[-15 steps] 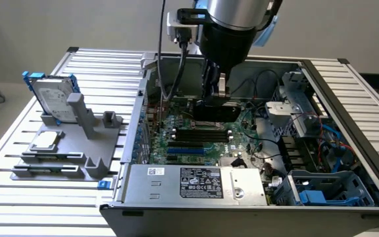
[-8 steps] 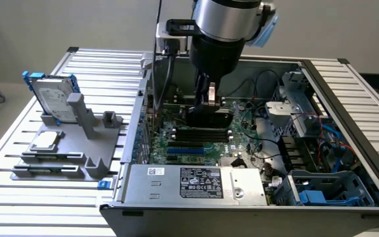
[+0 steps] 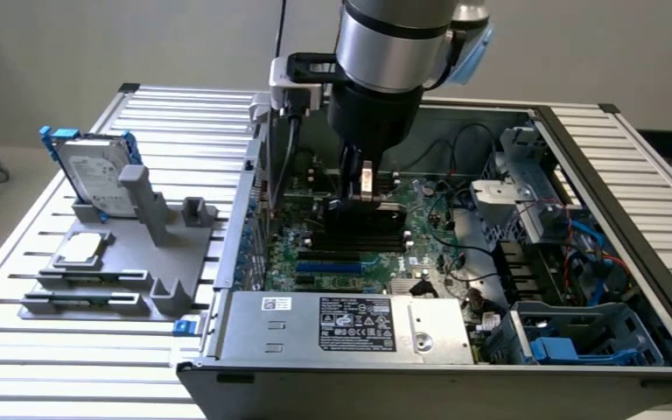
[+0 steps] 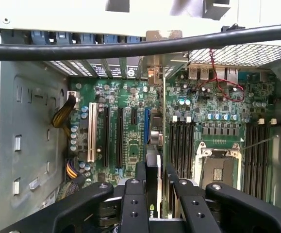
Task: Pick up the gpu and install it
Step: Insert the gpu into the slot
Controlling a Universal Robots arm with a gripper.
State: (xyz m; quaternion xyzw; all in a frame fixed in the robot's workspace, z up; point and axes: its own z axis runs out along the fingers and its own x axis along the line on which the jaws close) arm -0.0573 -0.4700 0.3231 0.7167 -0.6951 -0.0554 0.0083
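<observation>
Above an open computer case, the exterior view has the robot arm reaching straight down. Its gripper sits low inside the case, just over the green motherboard. On the slatted table at the exterior view's left, a grey stand holds a silver hard drive in a blue frame upright. A labelled power supply box lies along the case's near edge.

From the wrist view, the gripper is closed narrowly on the gpu. The card stands on edge between the black fingers and is seen edge-on. It runs away from the fingers over the board, just beside a blue expansion slot. Its silver end bracket is at the case's rear wall. Whether the card is seated cannot be told. A thick black cable crosses the view.
</observation>
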